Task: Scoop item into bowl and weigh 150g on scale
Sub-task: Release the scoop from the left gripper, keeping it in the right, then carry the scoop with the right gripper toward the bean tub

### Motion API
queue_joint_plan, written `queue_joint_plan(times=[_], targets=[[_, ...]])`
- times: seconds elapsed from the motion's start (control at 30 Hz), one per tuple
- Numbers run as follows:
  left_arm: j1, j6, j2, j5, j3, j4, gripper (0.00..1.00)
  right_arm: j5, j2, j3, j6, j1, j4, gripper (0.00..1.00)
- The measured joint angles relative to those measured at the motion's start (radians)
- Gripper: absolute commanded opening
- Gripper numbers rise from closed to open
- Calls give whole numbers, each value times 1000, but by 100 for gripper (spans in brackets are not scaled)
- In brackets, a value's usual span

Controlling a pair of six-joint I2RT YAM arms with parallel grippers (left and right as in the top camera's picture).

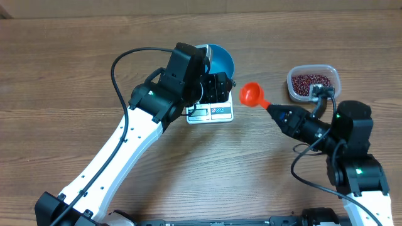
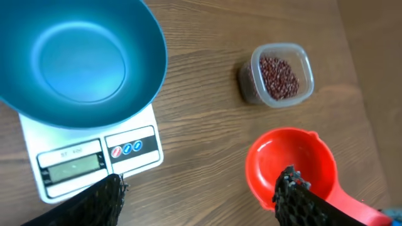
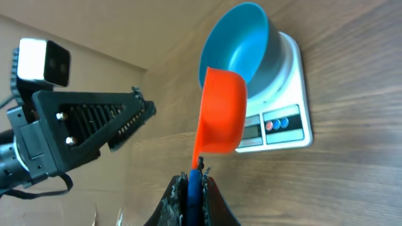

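The empty blue bowl point(image 2: 81, 59) sits on the white scale point(image 2: 135, 147), whose display faces me. My left gripper point(image 2: 198, 198) hovers open above the scale with nothing between its fingers point(image 2: 100, 201). The dark red beans point(image 2: 278, 75) fill a clear tub point(image 1: 312, 81) at the right. My right gripper point(image 3: 193, 188) is shut on the blue handle of a red scoop point(image 3: 220, 113). The scoop point(image 1: 251, 94) is empty and hangs between the scale point(image 1: 210, 113) and the tub. The bowl point(image 1: 221, 59) is partly hidden under the left arm.
The left arm point(image 1: 125, 138) stretches diagonally from the front left over the scale. The right arm point(image 1: 352, 144) stands at the front right, close to the tub. Bare wooden table point(image 1: 63, 75) lies to the left.
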Motion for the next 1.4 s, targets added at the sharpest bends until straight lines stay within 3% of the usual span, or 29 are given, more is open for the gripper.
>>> queue_joint_plan(times=[0.2,0.5,0.93,1.2,1.4], targets=[[2,134,-42,3,1,-34,86,-1,-54,5,-37,-14,-159,4],[2,215,-86,4,31,-129,91,68,-56,159,-132,-14,-416,4],[42,301,-87,-18,195,-215,91,233,-48,265,-178,-14,-566,4],[47,372,-88,-31,247,-259,92,368,103,523,-241,-14,-766,4],[47,392,-88,-31,247,-285,100,392,162,540,-315,-14,-772,4]])
